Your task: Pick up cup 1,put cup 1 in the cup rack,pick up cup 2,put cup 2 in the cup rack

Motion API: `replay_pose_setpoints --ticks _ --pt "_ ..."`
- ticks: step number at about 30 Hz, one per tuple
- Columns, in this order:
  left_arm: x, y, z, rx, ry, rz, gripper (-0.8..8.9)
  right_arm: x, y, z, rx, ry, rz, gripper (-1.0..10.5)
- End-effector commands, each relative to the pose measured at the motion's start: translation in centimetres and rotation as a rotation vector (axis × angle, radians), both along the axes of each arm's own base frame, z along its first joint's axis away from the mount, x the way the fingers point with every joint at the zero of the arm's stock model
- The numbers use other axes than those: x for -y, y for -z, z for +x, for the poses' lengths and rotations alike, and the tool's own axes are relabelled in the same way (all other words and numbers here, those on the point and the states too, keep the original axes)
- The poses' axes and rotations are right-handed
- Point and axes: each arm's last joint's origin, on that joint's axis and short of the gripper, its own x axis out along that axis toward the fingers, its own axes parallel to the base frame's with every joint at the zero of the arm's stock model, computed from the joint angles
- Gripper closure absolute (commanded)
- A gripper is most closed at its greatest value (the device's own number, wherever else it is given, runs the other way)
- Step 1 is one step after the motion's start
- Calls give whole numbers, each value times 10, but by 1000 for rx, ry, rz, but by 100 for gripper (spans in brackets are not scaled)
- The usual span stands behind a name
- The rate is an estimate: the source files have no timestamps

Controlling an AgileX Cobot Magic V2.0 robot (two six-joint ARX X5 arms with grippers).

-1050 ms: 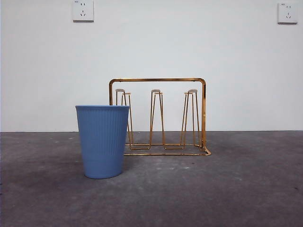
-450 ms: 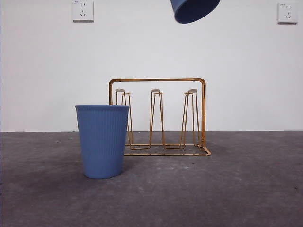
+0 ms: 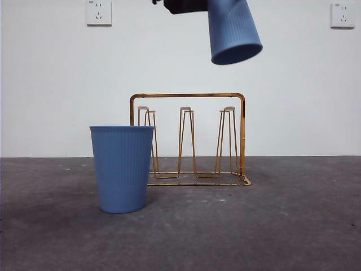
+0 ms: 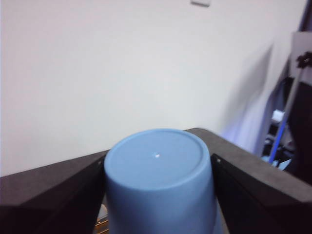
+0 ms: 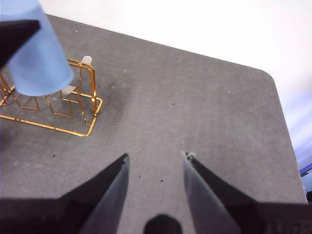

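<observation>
A ribbed blue cup [image 3: 232,31] hangs mouth down and slightly tilted, high above the right end of the gold wire cup rack [image 3: 242,135]. My left gripper [image 3: 189,5] is shut on it at the top edge of the front view. In the left wrist view the cup's base [image 4: 158,175] sits between the jaws of that gripper [image 4: 158,158]. A second blue cup [image 3: 122,169] stands upright on the table in front of the rack's left end. My right gripper [image 5: 156,156] is open and empty, off to the side of the rack [image 5: 89,134] and the held cup [image 5: 36,58].
The dark grey table [image 3: 282,226] runs back to a white wall with two sockets [image 3: 98,12] [image 3: 342,15]. The rack's upright hairpin pegs [image 3: 186,141] carry nothing. The table's rounded far corner [image 5: 265,73] shows in the right wrist view.
The held blue cup has come down into the front view from the top edge and now hangs lower over the rack's right end. The standing cup and rack have not moved.
</observation>
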Motion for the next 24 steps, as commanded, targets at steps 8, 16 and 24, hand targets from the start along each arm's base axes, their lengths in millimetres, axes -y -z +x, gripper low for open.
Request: replay_pose_setpoints --ticks 8,16,24 --pt "23 23 19 -67 -162 45 820 0 1 0 -1 7 6 757" --pt "36 45 24 -94 -176 37 820 0 1 0 1 2 -1 758" --pt "39 58 29 -97 -245 50 820 -2 1 0 -16 -56 15 758"
